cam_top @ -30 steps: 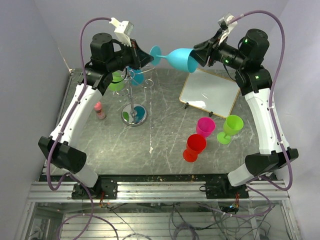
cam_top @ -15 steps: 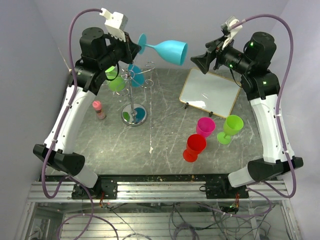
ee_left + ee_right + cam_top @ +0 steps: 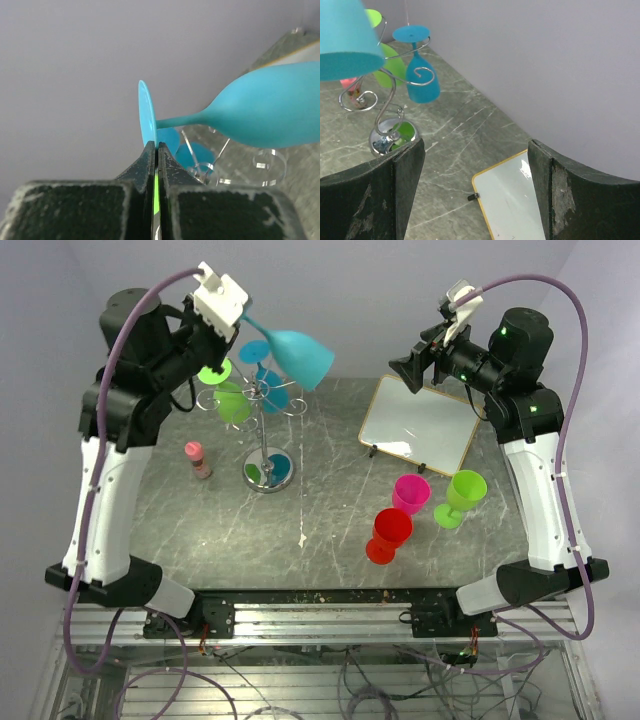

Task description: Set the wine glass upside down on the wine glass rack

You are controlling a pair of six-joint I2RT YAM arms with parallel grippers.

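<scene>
Left gripper (image 3: 241,326): fingers pressed onto the rim of the foot of the light blue wine glass (image 3: 301,355); raised high at the far left of the table (image 3: 300,530).
Light blue wine glass: off the table, tilted, foot up by the gripper, stem slanting down to the right, open mouth facing down and right. In the top view its bowl lies over the upper right of the rack; whether it touches the wire cannot be told.
Wine glass rack (image 3: 263,438): silver wire stand, upright on a round shiny base, far left part of the table.
Rack contents: one green glass (image 3: 233,403) and one darker blue glass (image 3: 422,82), each hung bowl-down, foot resting over a curled arm.
Right gripper (image 3: 475,150): fingers spread wide with nothing between them; raised at the far right, above the whiteboard (image 3: 420,425).
Standing glasses: pink glass (image 3: 411,492), lime glass (image 3: 463,495) and red glass (image 3: 388,535), upright, mouths up, grouped near right of centre.
Small bottle (image 3: 200,460): pink, just left of the rack base.
</scene>
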